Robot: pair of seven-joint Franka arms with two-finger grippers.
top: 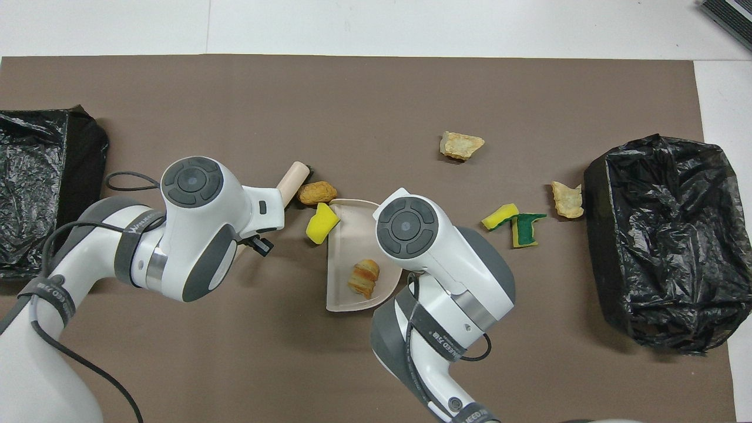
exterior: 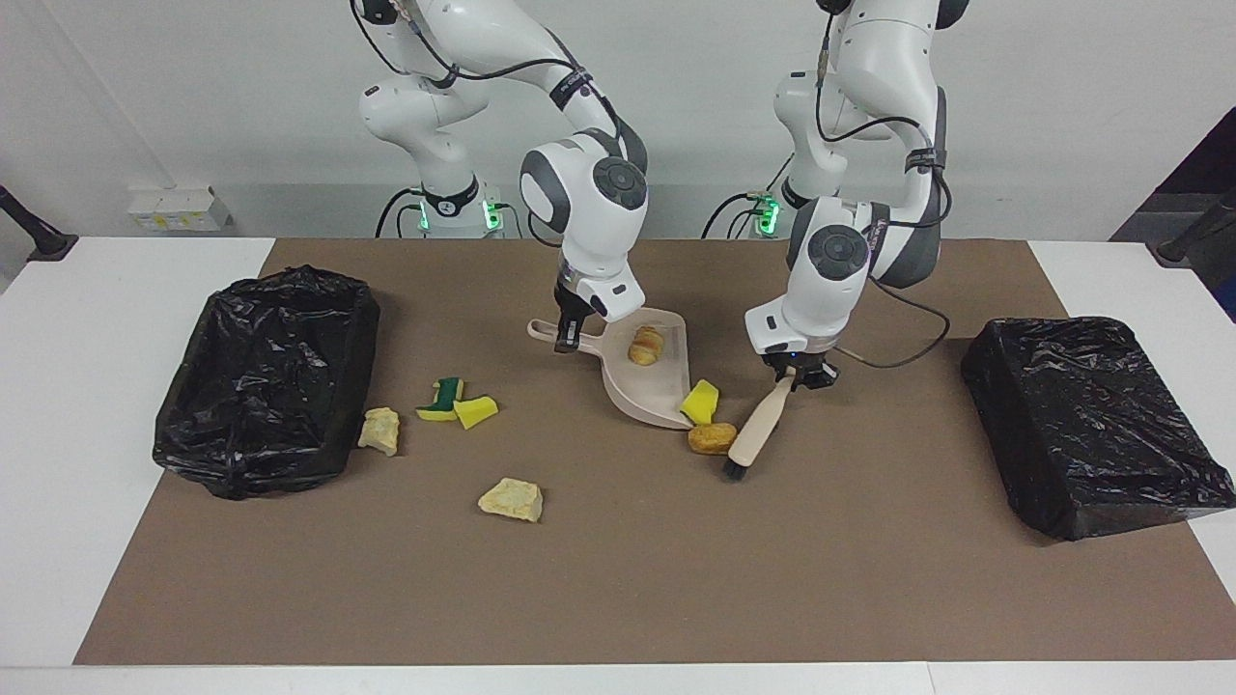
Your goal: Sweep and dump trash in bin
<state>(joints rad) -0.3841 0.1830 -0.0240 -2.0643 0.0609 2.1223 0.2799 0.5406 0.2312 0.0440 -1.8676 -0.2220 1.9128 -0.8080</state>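
Note:
My right gripper [exterior: 570, 338] is shut on the handle of the beige dustpan [exterior: 659, 394], which rests on the brown mat with an orange-brown bread piece [exterior: 645, 345] inside. My left gripper [exterior: 798, 378] is shut on the handle of the beige brush [exterior: 758, 425], slanted with its bristles on the mat. An orange-brown piece [exterior: 712, 438] lies against the brush beside the pan's lip, and a yellow sponge chunk [exterior: 700, 401] sits at that lip. In the overhead view both wrists hide the grippers; the dustpan [top: 343, 235] and brush tip [top: 292, 174] show.
A black-bagged bin [exterior: 270, 376] stands at the right arm's end, another black-bagged bin [exterior: 1091, 425] at the left arm's end. Near the first lie a green-and-yellow sponge [exterior: 444, 396], a yellow chunk [exterior: 475, 410] and a pale lump [exterior: 379, 430]. Another pale lump [exterior: 510, 499] lies farther out.

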